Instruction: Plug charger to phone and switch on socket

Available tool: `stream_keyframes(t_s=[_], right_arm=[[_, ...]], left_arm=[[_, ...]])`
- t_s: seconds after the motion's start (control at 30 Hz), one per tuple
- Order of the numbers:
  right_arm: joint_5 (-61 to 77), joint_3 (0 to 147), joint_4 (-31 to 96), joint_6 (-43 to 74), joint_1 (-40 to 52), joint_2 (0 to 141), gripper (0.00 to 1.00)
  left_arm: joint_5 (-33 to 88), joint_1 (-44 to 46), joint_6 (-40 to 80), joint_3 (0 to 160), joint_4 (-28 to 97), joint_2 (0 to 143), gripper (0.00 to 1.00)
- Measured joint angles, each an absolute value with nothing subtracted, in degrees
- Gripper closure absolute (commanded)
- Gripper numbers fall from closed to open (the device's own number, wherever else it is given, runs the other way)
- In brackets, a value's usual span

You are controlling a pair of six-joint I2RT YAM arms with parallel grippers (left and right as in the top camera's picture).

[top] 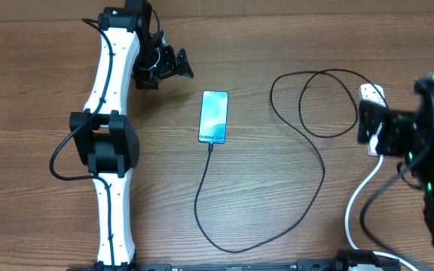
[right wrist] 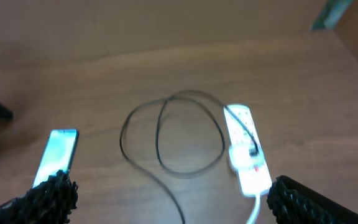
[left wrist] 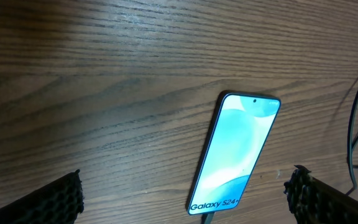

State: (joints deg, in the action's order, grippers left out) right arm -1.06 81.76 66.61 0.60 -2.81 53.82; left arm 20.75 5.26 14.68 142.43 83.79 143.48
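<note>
The phone (top: 214, 116) lies flat mid-table, its cyan screen up and showing "Galaxy S24" (left wrist: 238, 152). The thin black charger (top: 311, 188) meets the phone's near edge, runs down, swings right and loops up to the white socket (top: 372, 93). My left gripper (top: 170, 59) hangs open up-left of the phone, apart from it; in the left wrist view the left gripper (left wrist: 182, 202) has the phone's lower end between its fingers, untouched. My right gripper (top: 373, 128) hovers open over the socket's near end. The right wrist view shows socket (right wrist: 247, 152), charger loop (right wrist: 173, 140) and phone (right wrist: 58, 155).
The socket's thick white cord (top: 356, 207) curves from the strip toward the table's front right edge. The left arm (top: 111, 143) stretches along the left side of the wooden table (top: 44, 83). A black cable (top: 62, 162) loops beside that arm.
</note>
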Motion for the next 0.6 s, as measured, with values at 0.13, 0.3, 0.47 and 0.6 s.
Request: stream_keyframes(t_s=[0.13,0.3,0.47,0.6], right_arm=[[-1.30,81.73,69.56,0.45,-2.79,53.12,0.00],[0.45,80.03,66.57,0.45,-2.81,54.50,0.00],[3.92,74.63,60.77,0.43,-2.79,54.02,0.00],[6.02,67.68,54.11,0.38,-0.99,51.16,0.00]], left_arm=[[20.75,5.26,14.68,142.43,83.79,143.48,0.00],[20.73,5.26,14.68,142.43,83.79,143.48,0.00],[20.73,5.26,14.68,142.43,83.77,143.48,0.00],[20.73,5.26,14.68,142.43,83.79,143.48,0.00]])
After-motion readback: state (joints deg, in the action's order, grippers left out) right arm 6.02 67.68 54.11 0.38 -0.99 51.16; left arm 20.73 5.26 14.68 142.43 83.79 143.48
